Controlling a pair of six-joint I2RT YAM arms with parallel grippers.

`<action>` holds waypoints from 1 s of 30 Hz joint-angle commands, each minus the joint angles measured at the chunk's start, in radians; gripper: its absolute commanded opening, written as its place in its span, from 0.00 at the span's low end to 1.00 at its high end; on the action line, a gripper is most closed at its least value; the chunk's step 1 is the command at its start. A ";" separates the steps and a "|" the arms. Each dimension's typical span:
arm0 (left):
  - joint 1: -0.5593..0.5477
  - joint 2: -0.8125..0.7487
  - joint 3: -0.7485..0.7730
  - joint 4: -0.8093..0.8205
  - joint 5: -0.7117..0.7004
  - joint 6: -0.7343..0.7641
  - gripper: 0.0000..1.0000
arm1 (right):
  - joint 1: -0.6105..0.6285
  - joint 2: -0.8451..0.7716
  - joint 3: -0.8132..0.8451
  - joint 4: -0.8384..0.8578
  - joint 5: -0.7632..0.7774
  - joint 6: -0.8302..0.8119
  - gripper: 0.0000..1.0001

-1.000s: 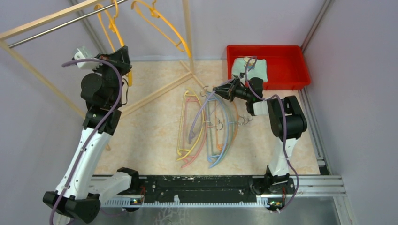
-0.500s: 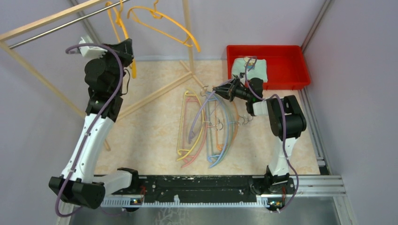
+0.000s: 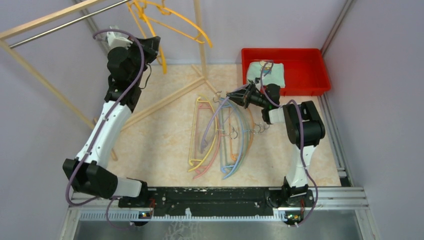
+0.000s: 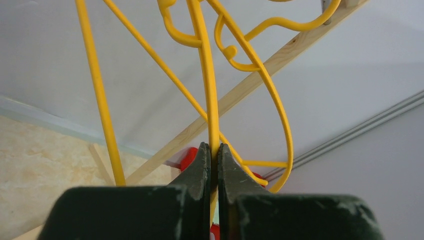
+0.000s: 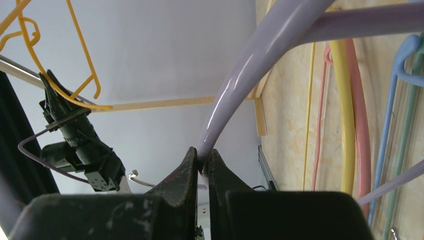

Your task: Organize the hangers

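My left gripper (image 3: 153,46) is raised at the back left and shut on a yellow hanger (image 3: 161,62); in the left wrist view the pads (image 4: 213,148) pinch its thin bar (image 4: 206,90). A second yellow hanger (image 3: 186,26) hangs close beside it, the two overlapping. My right gripper (image 3: 231,96) is shut on the end of a purple hanger (image 3: 214,119), which shows in the right wrist view (image 5: 240,70) between the gripper's (image 5: 201,153) jaws. On the floor lie yellow (image 3: 214,142), pink (image 3: 204,171), blue (image 3: 242,155) and green (image 3: 228,150) hangers in a pile.
The pale wooden rack frame (image 3: 165,99) with its metal rail (image 3: 60,27) stands at the back left, one post (image 3: 200,35) rising beside the yellow hangers. A red bin (image 3: 322,70) holding a pale cloth (image 3: 270,74) sits at the back right.
My left arm has swung back and to the right, carrying its yellow hanger close to the other yellow one, which swung. The right arm and purple hanger have not moved.
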 commanded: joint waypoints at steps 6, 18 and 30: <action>-0.072 0.134 0.119 -0.058 0.052 -0.005 0.00 | -0.013 0.017 0.008 0.074 0.030 0.007 0.00; -0.120 0.297 0.290 -0.091 0.125 -0.018 0.00 | -0.023 0.029 0.006 0.116 0.040 0.034 0.00; -0.157 0.511 0.550 -0.182 0.212 -0.012 0.00 | -0.036 0.040 0.002 0.145 0.047 0.051 0.00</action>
